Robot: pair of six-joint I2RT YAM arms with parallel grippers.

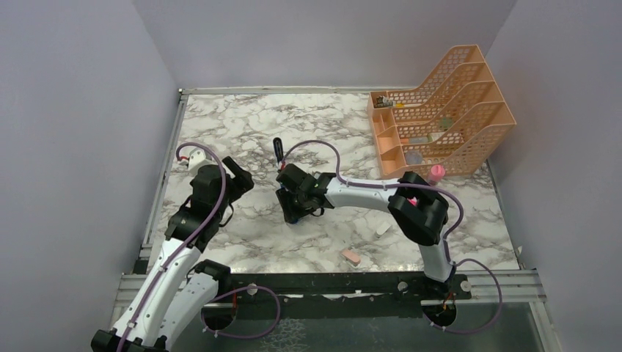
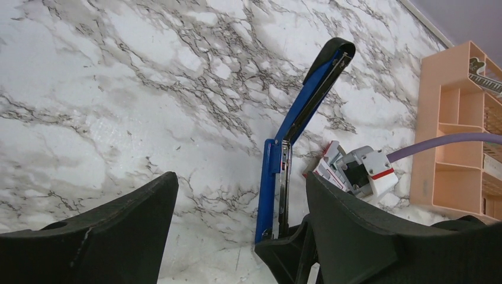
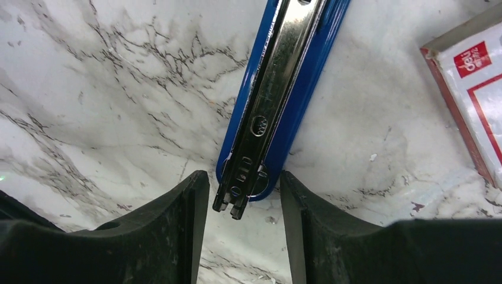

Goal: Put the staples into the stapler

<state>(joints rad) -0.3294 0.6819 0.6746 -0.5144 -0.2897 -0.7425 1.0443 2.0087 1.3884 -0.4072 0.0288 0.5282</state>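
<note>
Opened stapler (image 3: pixel 278 89) lies central on the counter (image 1: pixel 235 125), staples box (image 3: pixel 473 77) beside it, seemingly not yet loaded; half-open right claw (image 3: pixel 243 177) straddles its end, left claw (image 2: pixel 240 183) wide, empty.

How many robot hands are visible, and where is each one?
2. The left hand is left of the stapler, apart from it. The right hand is at one end of the stapler's base, one finger on each side.

Glossy blue stapler (image 3: pixel 278 100) with polished metal channel; matt black plastic fingers (image 3: pixel 171 242); smooth, marble-patterned bench (image 3: pixel 95 89).
</note>
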